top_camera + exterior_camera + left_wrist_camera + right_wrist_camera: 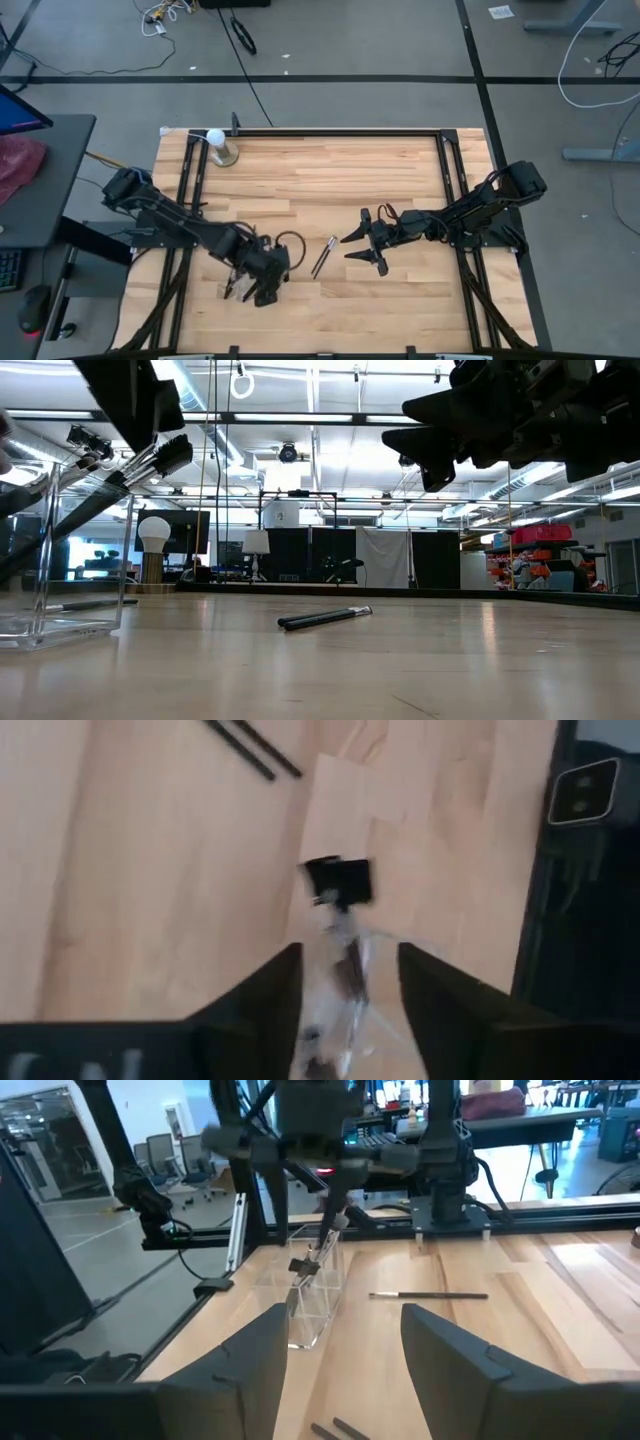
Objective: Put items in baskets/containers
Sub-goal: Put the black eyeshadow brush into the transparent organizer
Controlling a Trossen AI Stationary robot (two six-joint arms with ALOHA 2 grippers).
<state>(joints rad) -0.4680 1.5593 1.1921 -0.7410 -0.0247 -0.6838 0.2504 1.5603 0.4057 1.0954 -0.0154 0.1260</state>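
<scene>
While two dark arms reach inward over the pale plank table (pixel 330 190), the high view finds the left gripper (pixel 262 284) hanging over the clear organizer (pixel 236 287) near the front-left corner; its fingers are spread. Two thin dark brushes (pixel 323 257) lie side by side near the table's middle front, between the arms. Beside them the right gripper (pixel 372 241) hovers, fingers spread and holding nothing. A white ball (pixel 215 137) on a metal stand sits at the back-left corner.

From the low view, the organizer (pixel 60 560) shows as see-through plastic walls with dark-bristled brush tips (pixel 165 460) slanting out of it; the brushes (pixel 325 618) lie flat on smooth wood, and the right gripper (pixel 440 430) hangs above.

Left wrist view: matte black fingers (pixel 270 990) stand apart over the glassy organizer (pixel 345 980), a blurred brush handle between them.

Right wrist view: spread fingers (pixel 455 1350) frame the organizer (pixel 312 1295), and another slim brush (pixel 428 1294) lies on the boards to the right of it.
</scene>
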